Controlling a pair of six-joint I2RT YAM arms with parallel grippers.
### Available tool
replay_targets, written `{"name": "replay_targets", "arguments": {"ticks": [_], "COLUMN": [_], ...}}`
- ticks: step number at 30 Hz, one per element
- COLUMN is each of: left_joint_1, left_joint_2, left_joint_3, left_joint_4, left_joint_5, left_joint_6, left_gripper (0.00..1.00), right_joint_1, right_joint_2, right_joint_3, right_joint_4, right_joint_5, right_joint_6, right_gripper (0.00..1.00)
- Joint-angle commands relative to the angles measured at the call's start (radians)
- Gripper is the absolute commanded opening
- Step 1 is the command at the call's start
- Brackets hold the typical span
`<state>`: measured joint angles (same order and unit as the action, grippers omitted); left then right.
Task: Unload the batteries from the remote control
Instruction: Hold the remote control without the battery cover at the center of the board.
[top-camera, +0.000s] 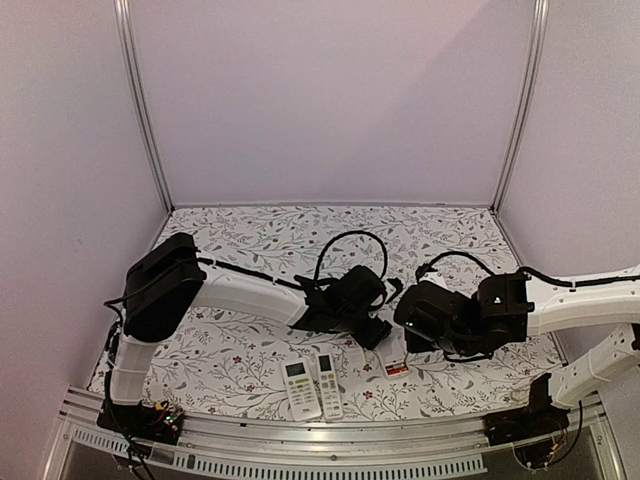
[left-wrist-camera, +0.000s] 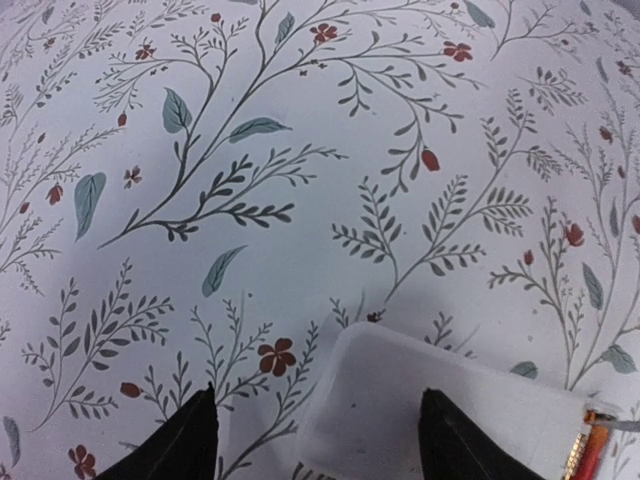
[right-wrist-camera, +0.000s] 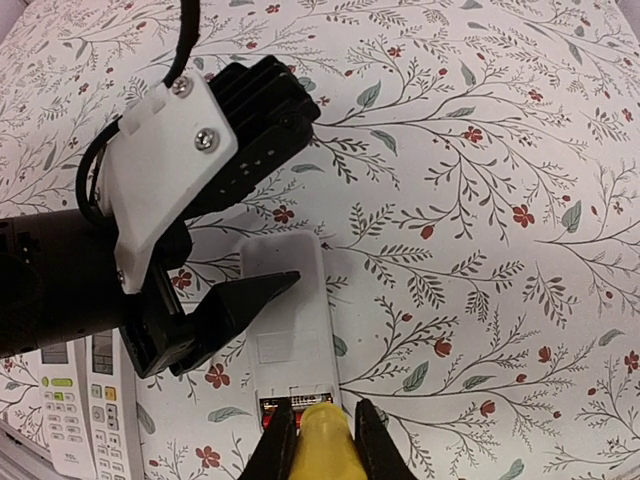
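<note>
White plastic remote (right-wrist-camera: 300, 335) is being half-hidden by open, empty left gripper (left-wrist-camera: 318, 395). Cut-off yellow handle (right-wrist-camera: 322, 452) is being clamped by right gripper (right-wrist-camera: 322, 414).

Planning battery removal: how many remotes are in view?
3. The left remote and the middle remote lie face up, side by side. The third remote lies face down to their right. More may be hidden under the arms.

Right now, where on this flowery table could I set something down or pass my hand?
Free: the far strip of flowered tablecloth below the back wall, and the near-left patch between the left arm and two white button-faced remotes. Crowded: near centre, where the left gripper and right gripper, holding a yellow-handled screwdriver, meet over a face-down white remote.
</note>
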<state>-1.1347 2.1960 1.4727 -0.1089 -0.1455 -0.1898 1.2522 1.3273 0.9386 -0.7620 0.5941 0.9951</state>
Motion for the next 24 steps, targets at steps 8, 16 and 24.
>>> {"name": "replay_targets", "arguments": {"ticks": [8,16,24], "left_joint_1": [-0.023,-0.025,-0.031], "left_joint_2": [0.001,0.002,0.002], "left_joint_3": [-0.035,-0.035,-0.035], "left_joint_4": [-0.019,-0.020,-0.019], "left_joint_5": [-0.022,-0.030,-0.039], "left_joint_6": [0.029,0.033,0.034], "left_gripper": [0.67,0.66,0.66], "right_joint_1": [0.011,0.010,0.010], "right_joint_2": [0.009,0.007,-0.021], "right_joint_3": [0.033,0.034,0.019], "right_joint_4": [-0.068,-0.032,0.007], "right_joint_5": [0.033,0.032,0.032], "right_joint_6": [-0.003,-0.009,-0.027], "right_gripper": [0.00,0.00,0.00]}}
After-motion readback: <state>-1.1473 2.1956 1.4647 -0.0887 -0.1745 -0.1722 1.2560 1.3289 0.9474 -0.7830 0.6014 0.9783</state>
